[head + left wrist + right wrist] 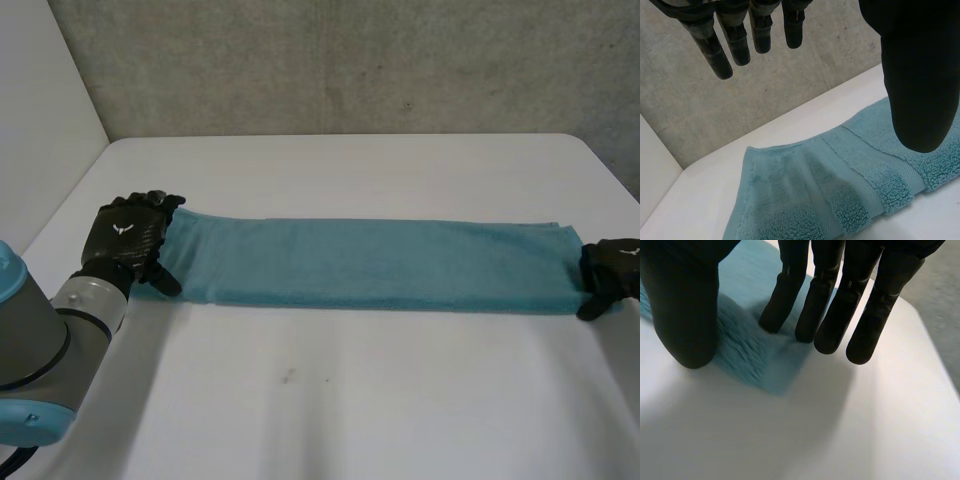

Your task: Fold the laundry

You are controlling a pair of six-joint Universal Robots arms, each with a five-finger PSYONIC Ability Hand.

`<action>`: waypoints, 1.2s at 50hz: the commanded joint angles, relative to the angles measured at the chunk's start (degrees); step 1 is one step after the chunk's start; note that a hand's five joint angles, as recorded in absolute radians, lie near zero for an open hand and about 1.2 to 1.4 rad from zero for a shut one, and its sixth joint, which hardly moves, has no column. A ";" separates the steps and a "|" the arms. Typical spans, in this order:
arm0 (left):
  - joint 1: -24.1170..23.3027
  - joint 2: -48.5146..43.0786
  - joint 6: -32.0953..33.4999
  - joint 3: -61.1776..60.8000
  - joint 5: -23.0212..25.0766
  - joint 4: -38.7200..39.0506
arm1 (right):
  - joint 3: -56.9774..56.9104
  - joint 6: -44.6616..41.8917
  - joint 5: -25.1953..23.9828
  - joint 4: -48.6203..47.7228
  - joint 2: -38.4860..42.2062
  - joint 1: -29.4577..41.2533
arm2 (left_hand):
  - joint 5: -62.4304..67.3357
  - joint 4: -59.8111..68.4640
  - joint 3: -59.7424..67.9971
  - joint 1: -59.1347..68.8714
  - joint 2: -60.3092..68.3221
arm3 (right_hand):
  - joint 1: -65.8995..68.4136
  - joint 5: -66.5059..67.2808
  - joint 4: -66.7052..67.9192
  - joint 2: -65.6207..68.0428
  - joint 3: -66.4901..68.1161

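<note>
A teal towel (380, 262) lies folded into a long narrow strip across the white table (350, 400). My left hand (125, 238) rests at the strip's left end, open. In the left wrist view its straight fingers (730, 45) hang above the towel (815, 200) and its thumb is over the near edge. My right hand (612, 270) is at the strip's right end. In the right wrist view its fingers (830, 305) come down on the towel (747, 355) at the end corner, and the thumb presses the near edge, pinching the cloth between them.
A grey concrete wall (350, 60) stands behind the table and a white panel (40, 120) closes the left side. The table's right edge (612, 172) runs close to my right hand. Bare tabletop spreads in front of the towel.
</note>
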 commanded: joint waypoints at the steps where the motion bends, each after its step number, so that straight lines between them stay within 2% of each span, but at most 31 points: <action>1: 0.21 0.00 -0.02 -0.34 -0.09 -0.05 | -2.74 -1.39 10.95 -2.57 0.07 -2.54 | -2.70 -1.93 -2.43 -1.37 -1.76 | 23.63 51.73 11.98 12.54 12.55; 3: 0.21 0.09 -0.02 -0.34 -0.18 -0.05 | -4.49 -4.62 16.55 -5.54 -0.02 -3.86 | -2.70 -1.93 -2.43 -1.37 -1.76 | 23.63 51.73 11.98 12.54 12.55; 5: 0.12 0.09 -0.02 -0.34 -0.27 -0.05 | -4.93 -5.96 17.80 -6.00 -0.02 -4.21 | -2.70 -1.93 -2.43 -1.37 -1.76 | 23.63 51.73 11.98 12.54 12.55; 7: 0.12 0.17 -0.02 -0.34 -0.44 -0.05 | -6.33 -12.34 21.13 -7.66 0.07 -6.05 | -2.70 -1.93 -2.43 -1.37 -1.76 | 23.63 51.73 11.98 12.54 12.55; 11: 0.12 0.26 -0.02 -0.34 -0.45 -0.05 | -6.78 -17.20 22.02 -8.01 -0.11 -7.55 | -2.70 -1.93 -2.43 -1.37 -1.76 | 23.63 51.73 11.98 12.54 12.55; 15: 0.56 0.26 -0.10 -0.25 -0.45 0.04 | -6.16 -16.24 21.14 -7.84 -0.37 -7.29 | -2.70 -1.93 -2.43 -1.37 -1.76 | 23.63 51.73 11.98 12.54 12.55; 18: 1.00 0.26 -0.10 -0.34 -0.53 0.04 | -5.55 -13.96 19.30 -7.40 -0.37 -7.20 | -2.70 -1.93 -2.43 -1.37 -1.76 | 16.12 44.22 4.47 5.03 5.04; 19: 1.00 0.26 -0.10 -0.34 -0.53 0.04 | -2.59 -8.65 13.12 -7.23 -2.11 -6.77 | -2.70 -1.93 -2.43 -1.37 -1.76 | -3.86 24.23 -15.51 -14.96 -14.94; 22: 1.00 0.26 -0.10 -0.34 -0.53 -0.05 | 0.16 -4.83 6.14 -7.23 -5.28 -6.76 | -2.70 -1.93 -2.43 -1.37 -1.76 | -10.44 17.66 -22.08 -21.53 -21.52; 23: 0.91 0.26 -0.10 -0.34 -0.53 -0.05 | 1.38 -2.73 2.11 -7.23 -7.03 -6.94 | -2.70 -1.93 -2.43 -1.37 -1.76 | -14.29 13.81 -25.93 -25.38 -25.37; 25: 0.82 0.26 -0.10 -0.34 -0.53 -0.05 | 1.83 -1.92 0.59 -7.23 -7.66 -6.94 | -2.70 -1.93 -2.43 -1.37 -1.76 | -16.16 11.94 -27.80 -27.25 -27.24; 27: 0.74 0.26 -0.10 -0.34 -0.53 -0.05 | 3.58 0.09 -4.94 -7.05 -9.07 -6.94 | -2.70 -1.93 -2.43 -1.37 -1.76 | -17.19 10.91 -28.83 -28.28 -28.27; 28: 0.74 0.26 -0.10 -0.43 -0.53 -0.05 | 3.77 0.54 -5.74 -6.96 -9.16 -7.03 | -2.70 -1.93 -2.43 -1.37 -1.76 | -17.19 10.91 -28.83 -28.28 -28.26; 42: 0.56 0.26 -0.10 -0.96 -0.09 -0.22 | 4.65 -1.03 -12.16 -1.34 -8.63 -6.94 | -2.70 -1.93 -2.43 -1.37 -1.76 | -12.99 15.11 -24.63 -24.08 -24.07; 60: 0.21 0.26 -0.10 -1.04 -0.01 -0.22 | 3.94 -2.36 -12.52 -1.78 -4.42 -6.41 | -2.70 -1.93 -2.43 -1.37 -1.76 | -10.12 17.97 -21.77 -21.21 -21.20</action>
